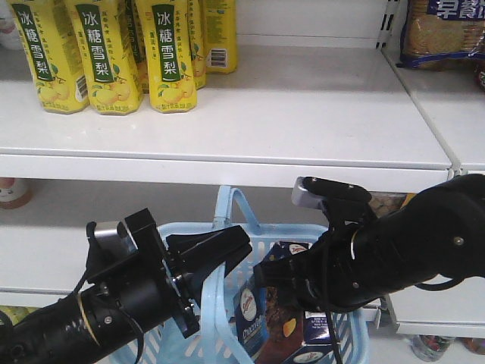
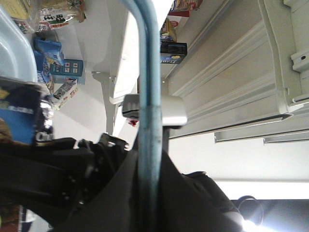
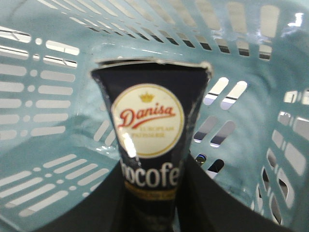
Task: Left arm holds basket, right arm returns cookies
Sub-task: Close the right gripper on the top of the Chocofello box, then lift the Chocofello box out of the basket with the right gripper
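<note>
The light blue basket (image 1: 198, 230) hangs below the shelf edge, one hoop handle (image 1: 232, 203) raised. My left gripper (image 1: 217, 256) is shut on that handle; in the left wrist view the blue bar (image 2: 149, 96) runs straight up between the black jaws of the left gripper (image 2: 150, 166). The right arm reaches into the basket from the right. There the right gripper (image 1: 279, 277) is shut on the cookies (image 1: 258, 312), a dark navy box. In the right wrist view the box (image 3: 149, 121) stands upright between the jaws of the right gripper (image 3: 152, 195), inside the slotted basket wall (image 3: 46, 121).
A white shelf (image 1: 250, 163) juts out just above the basket and both arms. Yellow drink cartons (image 1: 106, 57) stand at its back left, and a biscuit bag (image 1: 443, 30) sits on the neighbouring shelf at top right. More packaged goods (image 2: 48, 53) show in the left wrist view.
</note>
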Available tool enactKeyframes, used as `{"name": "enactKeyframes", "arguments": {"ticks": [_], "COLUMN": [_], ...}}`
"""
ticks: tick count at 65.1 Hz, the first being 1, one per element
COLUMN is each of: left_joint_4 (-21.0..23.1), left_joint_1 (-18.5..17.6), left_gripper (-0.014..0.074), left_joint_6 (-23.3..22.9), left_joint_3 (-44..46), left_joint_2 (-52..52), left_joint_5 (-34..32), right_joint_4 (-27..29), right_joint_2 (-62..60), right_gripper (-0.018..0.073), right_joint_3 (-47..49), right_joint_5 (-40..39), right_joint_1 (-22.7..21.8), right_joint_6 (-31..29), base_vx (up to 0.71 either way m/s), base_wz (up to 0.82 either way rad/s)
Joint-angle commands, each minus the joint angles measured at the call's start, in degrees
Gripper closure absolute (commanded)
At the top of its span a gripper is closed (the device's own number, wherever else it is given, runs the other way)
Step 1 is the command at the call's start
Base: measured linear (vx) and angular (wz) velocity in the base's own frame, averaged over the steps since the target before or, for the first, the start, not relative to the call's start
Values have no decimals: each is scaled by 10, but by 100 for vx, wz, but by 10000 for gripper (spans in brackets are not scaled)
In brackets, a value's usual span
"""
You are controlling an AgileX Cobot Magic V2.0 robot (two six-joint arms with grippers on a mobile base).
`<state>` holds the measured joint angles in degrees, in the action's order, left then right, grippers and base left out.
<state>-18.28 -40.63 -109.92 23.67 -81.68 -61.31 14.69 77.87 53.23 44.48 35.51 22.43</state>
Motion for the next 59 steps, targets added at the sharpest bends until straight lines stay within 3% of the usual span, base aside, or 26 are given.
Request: {"name": "enactKeyframes", "arguments": {"ticks": [1,59], "left_joint_4": [29,29], "left_joint_1": [2,2], "left_gripper": [599,599], "left_joint_6": [8,8], "left_joint_3": [17,17], "left_joint_2": [20,20], "left_joint_5": [-173,-173], "right_joint_4": [7,-13], "right_joint_2": [-38,-183], "right_gripper": [570,565], "right_joint_3": [14,14], "right_joint_5": [-18,14], "right_joint_1": [0,-1], "right_joint_6": [-3,-1], "base_vx": [0,0], "base_wz": [0,0]}}
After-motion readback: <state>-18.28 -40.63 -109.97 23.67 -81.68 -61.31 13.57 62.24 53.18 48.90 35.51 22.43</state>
